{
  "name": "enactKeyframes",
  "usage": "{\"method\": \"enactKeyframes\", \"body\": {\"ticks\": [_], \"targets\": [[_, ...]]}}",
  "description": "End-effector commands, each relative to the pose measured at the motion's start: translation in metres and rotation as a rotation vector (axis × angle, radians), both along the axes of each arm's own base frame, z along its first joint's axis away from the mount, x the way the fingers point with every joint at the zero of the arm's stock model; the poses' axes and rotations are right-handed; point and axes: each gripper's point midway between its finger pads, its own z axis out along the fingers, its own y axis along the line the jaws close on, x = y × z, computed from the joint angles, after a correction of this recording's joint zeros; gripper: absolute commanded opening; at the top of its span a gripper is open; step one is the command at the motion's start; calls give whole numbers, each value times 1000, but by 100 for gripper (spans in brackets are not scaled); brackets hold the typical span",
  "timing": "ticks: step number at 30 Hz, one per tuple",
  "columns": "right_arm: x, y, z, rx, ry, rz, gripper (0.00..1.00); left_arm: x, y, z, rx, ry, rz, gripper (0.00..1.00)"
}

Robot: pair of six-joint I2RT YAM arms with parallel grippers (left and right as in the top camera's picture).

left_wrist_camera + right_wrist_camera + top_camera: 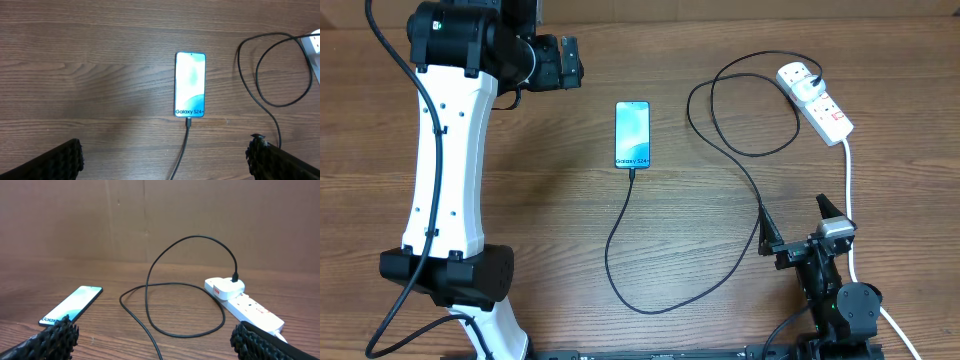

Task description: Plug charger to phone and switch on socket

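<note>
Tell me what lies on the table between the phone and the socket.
Only the charger, its black cable curled in loose loops on the table, lies between the phone and the socket. The overhead view shows this best.

The overhead view looks straight down on the whole table (550, 230) from high up. The left wrist view also faces down, but closer, with the phone (190, 85) mid-frame. The right wrist view sits low, looking level across the table toward a brown wall (200, 215). All three share the phone, the looped cable (195, 236) and the power strip (240, 297).
</note>
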Motion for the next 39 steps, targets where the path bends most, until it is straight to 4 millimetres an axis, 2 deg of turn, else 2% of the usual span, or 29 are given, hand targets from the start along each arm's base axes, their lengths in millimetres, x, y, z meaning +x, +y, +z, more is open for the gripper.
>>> {"method": "enactKeyframes", "body": {"ticks": [1, 16, 21, 29, 31, 39], "targets": [[1, -3, -2, 4, -3, -15, 100, 0, -2, -4, 8, 11, -5, 99], [1, -3, -2, 4, -3, -15, 100, -4, 0, -1, 20, 9, -10, 100], [1, -3, -2, 4, -3, -15, 100, -33, 16, -1, 85, 25, 14, 100], [1, -3, -2, 4, -3, -15, 100, -80, 25, -41, 90, -30, 6, 100], [1, -3, -2, 4, -3, -15, 100, -90, 26, -45, 86, -47, 7, 100], [1, -3, -2, 4, -3, -15, 100, -135, 31, -49, 68, -91, 12, 100]]}}
